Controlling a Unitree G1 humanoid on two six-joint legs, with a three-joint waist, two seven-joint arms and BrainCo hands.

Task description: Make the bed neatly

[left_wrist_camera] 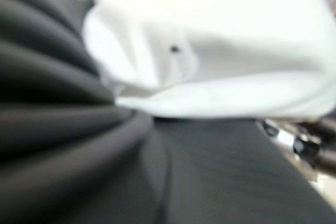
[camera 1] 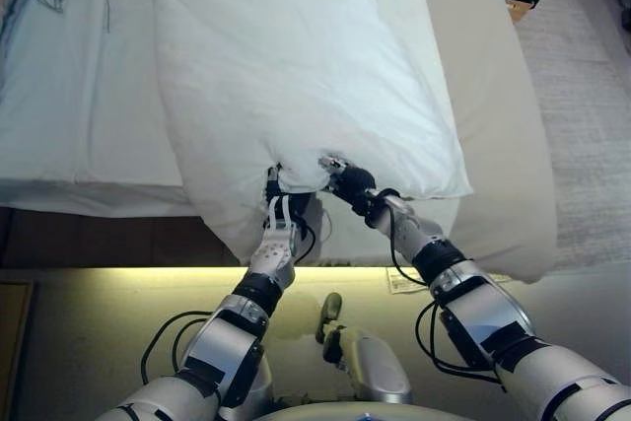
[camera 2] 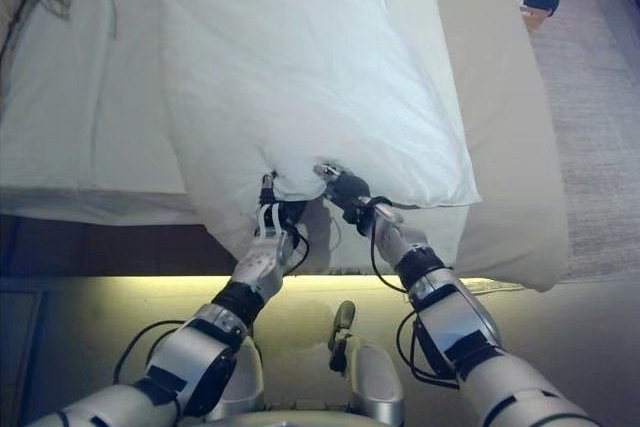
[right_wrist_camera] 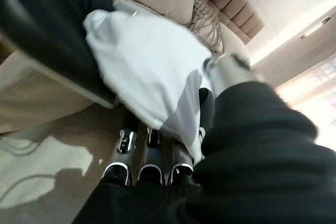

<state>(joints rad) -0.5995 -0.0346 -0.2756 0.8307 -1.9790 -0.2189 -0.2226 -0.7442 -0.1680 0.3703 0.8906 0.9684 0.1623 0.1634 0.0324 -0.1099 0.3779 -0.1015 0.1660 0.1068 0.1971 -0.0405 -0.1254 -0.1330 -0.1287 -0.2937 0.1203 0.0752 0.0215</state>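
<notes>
A: Beige bed (camera 1: pixel 493 125) on grey carpet (camera 1: pixel 592 115), white duvet (camera 1: pixel 296 66) draped over it?
B: Yes; left hand (camera 1: pixel 281 234) clamps fingers (right_wrist_camera: pixel 152 153) on its near edge.

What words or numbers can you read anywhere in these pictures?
None can be read.
The white duvet that the left hand holds at its near edge is plain, with no print.
The small paper on the floor under the bed's edge has marks too small to read.
</notes>
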